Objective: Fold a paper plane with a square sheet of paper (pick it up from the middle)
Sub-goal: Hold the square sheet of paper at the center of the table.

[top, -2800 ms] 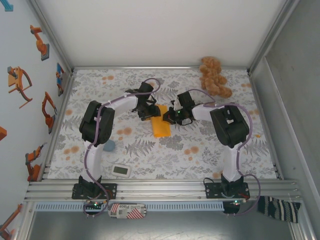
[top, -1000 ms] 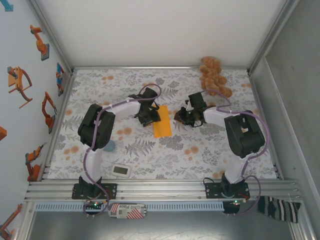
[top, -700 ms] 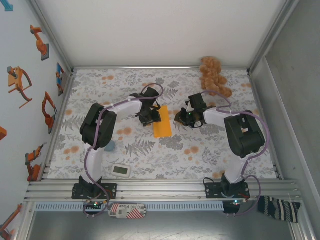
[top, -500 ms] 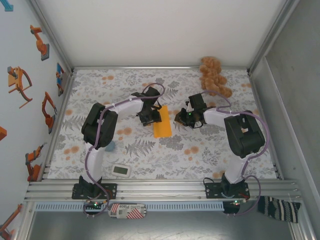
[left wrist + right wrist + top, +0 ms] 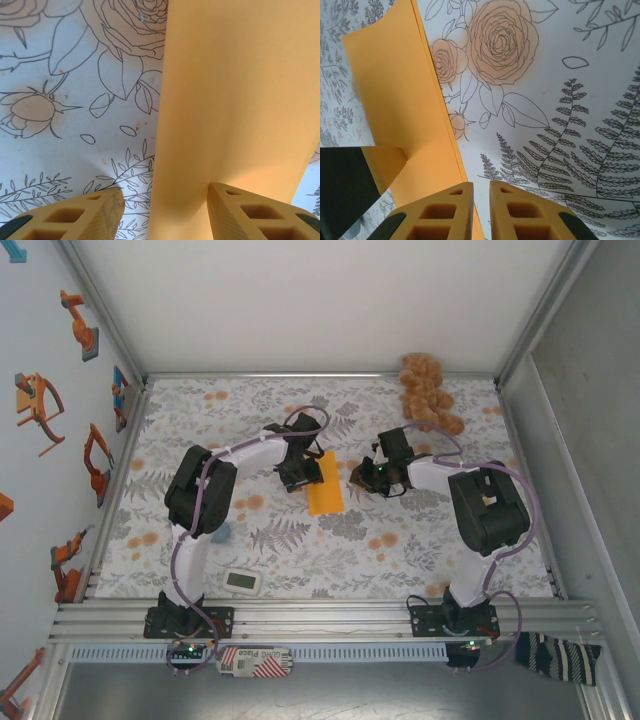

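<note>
Square sheet of paper: the left pincer, released, straddles its left long edge about midway along. The right pincer, clenched on nothing I can see, sits just off its right edge. Folded narrow, it lies mid-way across the counter — long axis far edge to near — left arm nearer.

White walls enclose a floral-clothed table, evenly lit.

Cloth nearside of the square sheet of paper lies open; a plush toy blocks the far-right corner.
</note>
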Controlling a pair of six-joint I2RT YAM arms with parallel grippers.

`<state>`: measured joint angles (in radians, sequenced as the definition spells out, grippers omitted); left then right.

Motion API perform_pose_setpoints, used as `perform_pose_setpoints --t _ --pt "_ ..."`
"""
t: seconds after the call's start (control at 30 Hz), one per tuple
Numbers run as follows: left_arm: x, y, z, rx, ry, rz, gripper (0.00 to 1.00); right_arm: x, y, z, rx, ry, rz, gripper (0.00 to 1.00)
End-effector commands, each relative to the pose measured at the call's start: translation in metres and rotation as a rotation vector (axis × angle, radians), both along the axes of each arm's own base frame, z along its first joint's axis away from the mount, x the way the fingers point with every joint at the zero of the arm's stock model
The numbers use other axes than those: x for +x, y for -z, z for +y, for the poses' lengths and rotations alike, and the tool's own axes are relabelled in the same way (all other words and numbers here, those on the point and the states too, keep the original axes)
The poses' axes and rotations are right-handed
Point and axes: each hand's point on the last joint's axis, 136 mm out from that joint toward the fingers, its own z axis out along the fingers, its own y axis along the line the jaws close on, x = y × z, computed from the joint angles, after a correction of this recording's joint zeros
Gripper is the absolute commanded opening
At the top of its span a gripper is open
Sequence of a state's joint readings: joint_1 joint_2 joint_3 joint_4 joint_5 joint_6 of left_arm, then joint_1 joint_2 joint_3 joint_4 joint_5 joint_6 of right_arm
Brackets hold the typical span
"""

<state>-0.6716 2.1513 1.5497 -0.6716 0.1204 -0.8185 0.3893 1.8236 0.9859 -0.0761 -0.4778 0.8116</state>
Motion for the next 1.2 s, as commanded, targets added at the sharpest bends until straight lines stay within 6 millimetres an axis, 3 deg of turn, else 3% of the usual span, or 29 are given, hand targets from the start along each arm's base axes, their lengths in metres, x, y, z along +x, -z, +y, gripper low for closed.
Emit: perform_pose_setpoints --t 0.0,0.93,1.17 --pt "-0.070 0.120 0.040 0.194 -0.003 0.293 0.53 0.000 0.004 -0.002 0.001 0.006 0.004 0.16" --pt "-0.082 0.133 0.037 0.175 0.034 0.356 0.55 0.003 0.003 0.018 0.082 -0.050 -0.004 0.15" --pt "-0.085 0.135 0.040 0.184 0.041 0.363 0.55 0.003 -0.007 0.039 0.139 -0.123 -0.035 0.12"
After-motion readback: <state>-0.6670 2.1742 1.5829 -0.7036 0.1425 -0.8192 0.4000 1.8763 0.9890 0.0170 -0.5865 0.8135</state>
